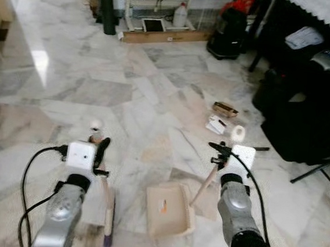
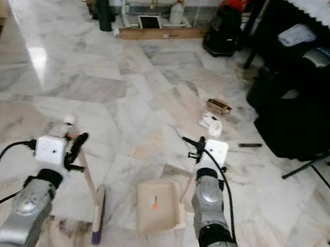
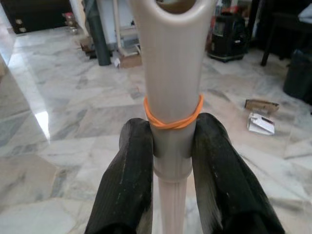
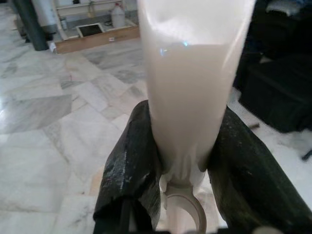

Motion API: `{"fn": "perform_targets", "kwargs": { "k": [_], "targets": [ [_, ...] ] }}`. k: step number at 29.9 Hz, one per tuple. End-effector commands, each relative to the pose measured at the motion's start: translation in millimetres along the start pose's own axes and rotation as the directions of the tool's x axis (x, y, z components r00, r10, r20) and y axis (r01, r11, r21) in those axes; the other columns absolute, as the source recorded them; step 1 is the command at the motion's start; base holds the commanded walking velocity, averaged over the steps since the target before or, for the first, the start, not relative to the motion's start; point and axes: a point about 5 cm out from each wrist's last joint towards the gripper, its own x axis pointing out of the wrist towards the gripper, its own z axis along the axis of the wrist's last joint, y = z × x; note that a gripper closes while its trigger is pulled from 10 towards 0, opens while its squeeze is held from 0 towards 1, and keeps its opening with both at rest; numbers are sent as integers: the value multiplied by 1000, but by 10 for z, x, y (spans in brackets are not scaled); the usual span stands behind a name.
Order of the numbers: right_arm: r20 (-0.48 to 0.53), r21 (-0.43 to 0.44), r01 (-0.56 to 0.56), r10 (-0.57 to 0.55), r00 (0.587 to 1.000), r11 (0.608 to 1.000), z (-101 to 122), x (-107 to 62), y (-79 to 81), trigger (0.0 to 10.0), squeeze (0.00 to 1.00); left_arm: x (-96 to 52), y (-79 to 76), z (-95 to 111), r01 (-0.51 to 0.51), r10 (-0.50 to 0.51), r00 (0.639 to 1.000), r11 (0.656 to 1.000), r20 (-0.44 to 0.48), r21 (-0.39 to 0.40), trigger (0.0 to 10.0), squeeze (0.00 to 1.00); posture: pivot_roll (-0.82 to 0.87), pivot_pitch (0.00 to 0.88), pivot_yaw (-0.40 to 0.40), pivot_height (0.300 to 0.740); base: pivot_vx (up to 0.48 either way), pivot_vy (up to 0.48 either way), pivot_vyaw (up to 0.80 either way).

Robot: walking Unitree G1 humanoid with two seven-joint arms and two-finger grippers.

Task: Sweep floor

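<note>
**Broom and dustpan in hand, litter not yet reached**

We find the left gripper (image 3: 170,156) clenched on the broom (image 1: 108,211) handle, just below an orange band (image 3: 173,114); the brush head rests on the marble floor (image 1: 98,88) beside the dustpan (image 1: 170,210). The right gripper (image 4: 183,161) is clenched on the dustpan handle, with the pan lying flat on the floor between the two arms. An orange scrap (image 1: 164,204) sits in the pan. Ahead and to the right, near black bags (image 1: 312,108), lie a brown box (image 1: 225,109) and a white carton (image 1: 215,125). We judge the sweep is under way, with collection incomplete. The next move calls for carrying both tools forward to that litter, setting the pan's lip against the floor, and brushing toward it.
</note>
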Motion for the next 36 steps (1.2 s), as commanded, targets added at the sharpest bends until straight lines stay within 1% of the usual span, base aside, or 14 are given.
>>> {"fn": "perform_targets", "kwargs": {
  "k": [1,36],
  "targets": [
    [36,15,19,-19,999,1000,68,25,-50,10000,0,49,-65,108,20,-19,998,1000,54,-8,10000,0,125,87,-26,740,0,0,-744],
    [37,15,21,-21,999,1000,76,36,-49,10000,0,66,-87,127,25,-25,998,1000,63,-12,10000,0,128,95,-28,740,0,0,-744]
  ]
}}
